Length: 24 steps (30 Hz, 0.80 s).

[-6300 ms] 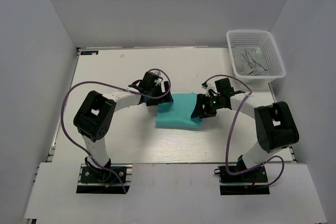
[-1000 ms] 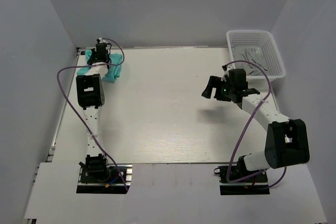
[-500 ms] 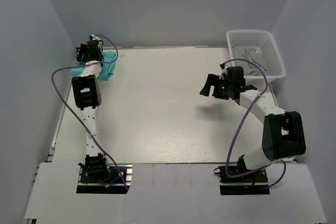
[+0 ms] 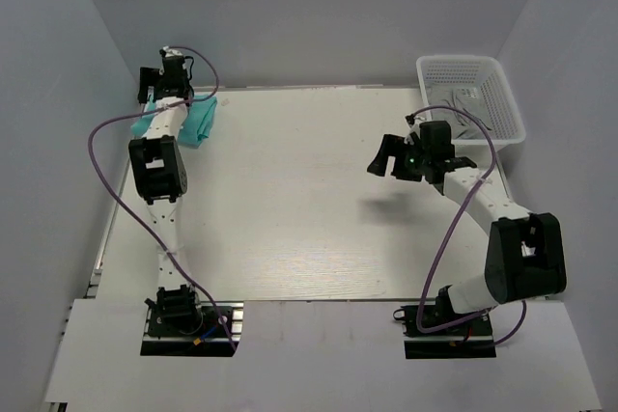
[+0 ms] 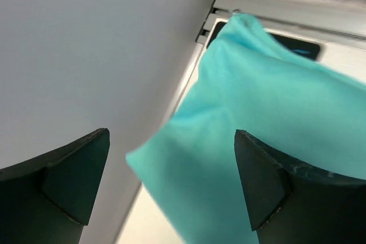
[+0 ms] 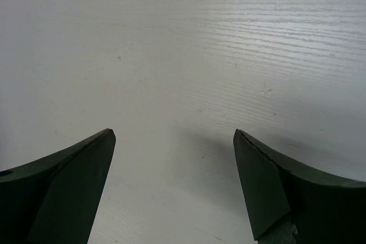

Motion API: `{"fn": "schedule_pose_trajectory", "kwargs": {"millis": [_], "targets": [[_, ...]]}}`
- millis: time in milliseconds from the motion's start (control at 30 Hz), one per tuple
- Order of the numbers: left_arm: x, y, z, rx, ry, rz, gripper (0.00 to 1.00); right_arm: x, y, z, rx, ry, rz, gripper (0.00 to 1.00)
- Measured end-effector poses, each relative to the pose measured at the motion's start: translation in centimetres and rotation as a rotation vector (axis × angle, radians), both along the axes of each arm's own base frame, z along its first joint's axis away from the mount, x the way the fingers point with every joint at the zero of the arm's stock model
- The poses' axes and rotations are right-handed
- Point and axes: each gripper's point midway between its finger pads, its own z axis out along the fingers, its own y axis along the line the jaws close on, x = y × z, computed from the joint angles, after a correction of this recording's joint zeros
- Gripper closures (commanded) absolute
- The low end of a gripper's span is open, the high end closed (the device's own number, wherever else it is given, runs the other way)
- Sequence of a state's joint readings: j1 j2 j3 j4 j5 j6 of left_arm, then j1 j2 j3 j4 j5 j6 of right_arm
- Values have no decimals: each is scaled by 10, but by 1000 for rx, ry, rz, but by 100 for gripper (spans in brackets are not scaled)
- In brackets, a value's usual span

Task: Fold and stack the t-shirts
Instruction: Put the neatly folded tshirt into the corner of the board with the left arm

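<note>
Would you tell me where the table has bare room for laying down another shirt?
The wide middle of the table, between the left arm and the right arm's fingers, is bare, as is the near strip. It is crowded in the far-left corner, where the teal shirt lies, and far right, by the white basket.

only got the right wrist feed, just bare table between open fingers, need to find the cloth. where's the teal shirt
observer: the teal shirt lies folded at the far left corner of the table.
operator: is the left gripper holding it
observer: no, the left gripper is open right over it, gripping nothing.
operator: anything on my side
observer: a white mesh basket at the far right corner, with grey cloth inside.
</note>
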State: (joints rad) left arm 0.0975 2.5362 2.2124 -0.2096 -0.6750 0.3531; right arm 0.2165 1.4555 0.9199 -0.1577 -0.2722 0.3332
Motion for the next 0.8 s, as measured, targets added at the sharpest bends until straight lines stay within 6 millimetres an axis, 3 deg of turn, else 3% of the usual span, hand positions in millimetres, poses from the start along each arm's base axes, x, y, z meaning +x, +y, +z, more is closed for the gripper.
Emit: {"fn": "schedule_pose_trajectory", "kwargs": {"millis": [100,267,367,467,567,633,700,800], "targets": [[-17,-21,37,-96,-56,25,0,-3,2,15,19,-40,11,10],[-51,-56,122,-321,-236,33,0,-20,0,29,35,-87,22,10],[-93,-83,149,-488,-296,6,0,-34,-1,29,47,-102,30,10],[-154,-122,141,-652,-312,-35,0,-51,-4,20,51,-89,33,10],[-233,-181,98,-823,-252,-140,0,-63,-8,13,46,-77,24,10],[-276,-218,75,-915,-203,-233,0,-70,-10,7,45,-73,15,10],[-303,-240,60,-976,-164,-291,0,-79,-12,0,51,-66,3,10],[-316,-263,56,-1059,-172,-379,0,-91,-14,-13,63,-39,-14,10]]}}
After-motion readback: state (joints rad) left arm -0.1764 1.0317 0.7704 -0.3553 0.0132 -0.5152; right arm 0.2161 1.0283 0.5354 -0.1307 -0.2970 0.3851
